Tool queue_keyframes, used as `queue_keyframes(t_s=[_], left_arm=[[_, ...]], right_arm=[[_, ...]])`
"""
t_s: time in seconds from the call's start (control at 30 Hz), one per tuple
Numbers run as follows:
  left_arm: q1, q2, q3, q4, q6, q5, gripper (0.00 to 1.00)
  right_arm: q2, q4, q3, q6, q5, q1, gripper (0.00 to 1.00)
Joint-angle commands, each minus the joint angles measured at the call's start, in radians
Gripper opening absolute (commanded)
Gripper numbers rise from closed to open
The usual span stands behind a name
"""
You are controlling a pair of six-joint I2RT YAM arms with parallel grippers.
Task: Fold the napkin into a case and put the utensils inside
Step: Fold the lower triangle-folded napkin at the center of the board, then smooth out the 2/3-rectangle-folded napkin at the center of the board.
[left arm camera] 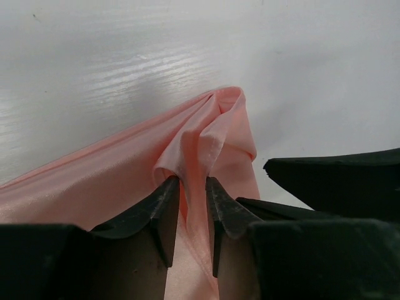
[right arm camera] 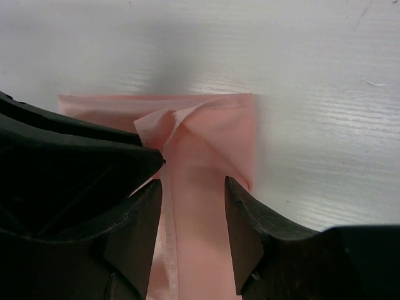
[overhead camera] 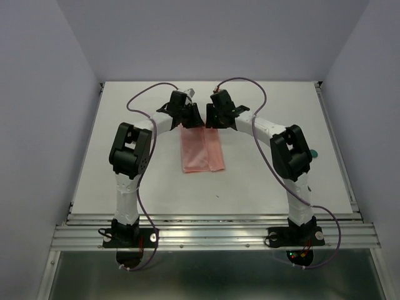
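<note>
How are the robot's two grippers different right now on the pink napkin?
The left gripper has its jaws nearly together, pinching a raised fold of the napkin; the right gripper has its jaws wide apart. The cloth bunches up at the left gripper but lies flat under the right gripper. Both are black and sit side by side at the napkin's far edge.

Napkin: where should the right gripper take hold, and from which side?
The napkin lies flat, so probably pinch the lifted fold at its far edge from above, the right gripper straddling it, as the left gripper pinches a pucker alongside.
</note>
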Motion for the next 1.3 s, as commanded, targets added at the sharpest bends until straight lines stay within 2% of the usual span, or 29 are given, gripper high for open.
queue_keyframes(t_s=[0.0,0.1,0.17,0.27,0.3,0.37,0.4,0.83,0.93,0.97,1.1,1.17,1.27], left_arm=[[0.014,-0.098,-0.008,0.015,0.018,0.000,0.35],[0.014,-0.110,-0.021,0.015,0.019,-0.005,0.33],[0.015,-0.115,-0.029,0.013,0.021,-0.009,0.28],[0.020,-0.122,-0.040,0.013,0.019,-0.014,0.18],[0.022,-0.122,-0.041,0.013,0.018,-0.020,0.10],[0.028,-0.122,-0.049,0.013,0.016,-0.023,0.01],[0.031,-0.119,-0.051,0.012,0.012,-0.029,0.00],[0.071,-0.018,-0.038,0.044,-0.037,0.011,0.00],[0.071,-0.006,-0.040,0.049,-0.042,0.014,0.00],[0.071,0.000,-0.044,0.050,-0.041,0.014,0.00],[0.072,0.014,-0.057,0.055,-0.041,0.018,0.00],[0.071,0.016,-0.072,0.067,-0.047,0.027,0.00],[0.071,0.017,-0.084,0.081,-0.053,0.034,0.00]], right_arm=[[0.022,-0.002,0.064,0.007,-0.024,-0.007,0.50],[0.029,-0.001,0.075,0.007,-0.024,-0.007,0.50],[0.031,-0.002,0.078,0.007,-0.020,-0.007,0.50],[0.034,-0.001,0.084,0.004,-0.015,-0.007,0.49],[0.036,-0.002,0.087,0.001,-0.012,-0.007,0.49],[0.043,-0.005,0.101,-0.004,-0.010,-0.007,0.49],[0.048,-0.010,0.107,-0.009,-0.006,-0.007,0.49],[0.155,-0.106,0.261,-0.058,0.051,-0.007,0.42],[0.161,-0.105,0.262,-0.055,0.054,-0.007,0.35],[0.164,-0.105,0.264,-0.053,0.054,-0.007,0.27],[0.152,-0.093,0.261,-0.047,0.042,-0.007,0.07],[0.145,-0.089,0.258,-0.042,0.028,-0.007,0.03],[0.140,-0.088,0.259,-0.039,0.016,-0.007,0.02]])
